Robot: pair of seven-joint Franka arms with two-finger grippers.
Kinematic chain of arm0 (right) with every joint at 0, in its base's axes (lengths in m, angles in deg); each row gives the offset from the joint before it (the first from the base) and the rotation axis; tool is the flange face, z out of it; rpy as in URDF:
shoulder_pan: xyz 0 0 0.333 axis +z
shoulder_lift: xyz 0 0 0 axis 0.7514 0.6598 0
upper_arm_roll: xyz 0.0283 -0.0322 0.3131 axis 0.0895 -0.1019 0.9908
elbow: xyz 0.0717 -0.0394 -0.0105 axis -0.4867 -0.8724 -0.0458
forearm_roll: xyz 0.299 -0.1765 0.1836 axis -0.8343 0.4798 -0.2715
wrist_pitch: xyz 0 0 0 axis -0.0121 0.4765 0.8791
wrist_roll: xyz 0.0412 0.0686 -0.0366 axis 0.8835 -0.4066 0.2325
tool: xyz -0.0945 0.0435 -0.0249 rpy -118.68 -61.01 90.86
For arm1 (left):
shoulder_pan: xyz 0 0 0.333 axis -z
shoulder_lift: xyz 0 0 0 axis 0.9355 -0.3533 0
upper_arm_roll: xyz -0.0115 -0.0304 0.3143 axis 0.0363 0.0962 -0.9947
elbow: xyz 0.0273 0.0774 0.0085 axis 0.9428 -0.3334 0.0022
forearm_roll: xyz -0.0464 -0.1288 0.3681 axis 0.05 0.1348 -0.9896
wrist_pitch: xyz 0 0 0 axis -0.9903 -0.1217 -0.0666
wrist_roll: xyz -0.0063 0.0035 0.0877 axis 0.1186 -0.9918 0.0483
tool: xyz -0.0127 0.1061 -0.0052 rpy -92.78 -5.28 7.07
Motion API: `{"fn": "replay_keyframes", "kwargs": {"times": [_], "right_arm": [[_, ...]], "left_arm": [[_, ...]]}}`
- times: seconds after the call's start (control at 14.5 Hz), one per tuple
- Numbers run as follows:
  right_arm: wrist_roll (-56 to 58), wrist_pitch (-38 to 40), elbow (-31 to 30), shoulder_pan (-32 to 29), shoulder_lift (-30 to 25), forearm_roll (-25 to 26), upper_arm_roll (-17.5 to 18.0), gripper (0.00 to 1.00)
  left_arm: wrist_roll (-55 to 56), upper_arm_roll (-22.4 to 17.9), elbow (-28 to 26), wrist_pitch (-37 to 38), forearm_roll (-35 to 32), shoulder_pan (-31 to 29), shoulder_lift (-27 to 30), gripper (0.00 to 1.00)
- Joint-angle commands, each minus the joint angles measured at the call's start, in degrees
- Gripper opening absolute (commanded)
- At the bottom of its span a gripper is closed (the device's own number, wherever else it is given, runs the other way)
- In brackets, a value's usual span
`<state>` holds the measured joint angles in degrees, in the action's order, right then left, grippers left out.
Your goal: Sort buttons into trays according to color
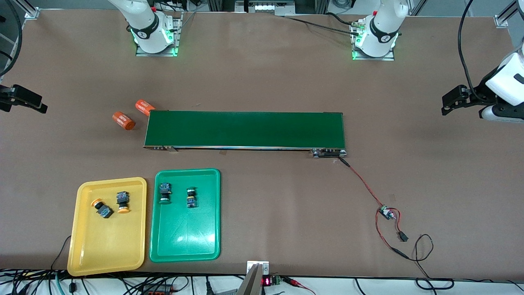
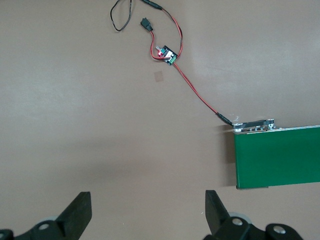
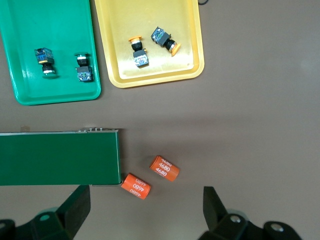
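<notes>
**Front view: four buttons in two trays, both grippers empty**

We count four buttons, each a dark blocky body with a round cap. Two orange-capped buttons lie in the yellow tray, and two green-capped buttons lie in the green tray, all toward the tray ends farther from the front camera. Both trays are shallow, glossy plastic rectangles with rounded corners, set side by side, nearer to the front camera than the conveyor belt.

We see one long, matte dark-green belt, and two orange cylinders with white print at its end toward the right arm's side. One red-and-black wire runs from the belt to a small circuit board.

We find the left gripper over bare table, jaws wide apart, holding nothing. The right gripper hangs over the table by the cylinders, jaws equally wide, touching nothing.
</notes>
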<state>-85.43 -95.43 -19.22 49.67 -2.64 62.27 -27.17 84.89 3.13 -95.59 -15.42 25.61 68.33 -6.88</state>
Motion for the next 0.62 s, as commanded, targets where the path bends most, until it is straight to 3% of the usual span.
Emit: {"fn": "replay_keyframes", "kwargs": {"times": [0.0,0.55], "right_arm": [[-1.43,-3.34,-7.74,0.01,-6.01,1.24,0.5,1.0],[-1.43,0.16,-8.99,0.01,-8.67,2.39,0.68,1.0]], "left_arm": [[-0.39,0.03,0.86,1.09,0.49,-0.08,0.19,1.0],[-0.39,0.03,0.86,1.35,0.49,-0.08,0.19,1.0]]}}
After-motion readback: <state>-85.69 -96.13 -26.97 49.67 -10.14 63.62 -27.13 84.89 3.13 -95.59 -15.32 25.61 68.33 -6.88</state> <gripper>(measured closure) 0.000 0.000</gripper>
